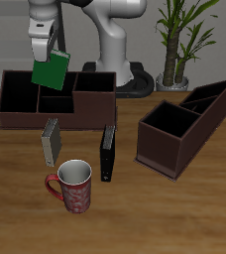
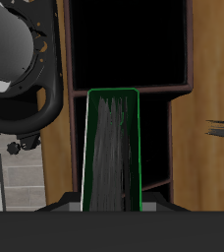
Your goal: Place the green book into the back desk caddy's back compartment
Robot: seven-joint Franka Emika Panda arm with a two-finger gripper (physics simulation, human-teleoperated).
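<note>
My gripper is shut on the green book and holds it upright above the back desk caddy, the long, low, dark brown box. The book's lower edge hangs over the middle pair of small cells, just above the back compartment. In the wrist view the green book hangs from my gripper over the caddy's dark cells and hides much of the middle pair. A large end cell lies open beyond it.
A grey book and a black book stand on the table before the caddy. A red mug stands near the front edge. A slant-topped brown caddy stands beside them. A potted plant is at the back.
</note>
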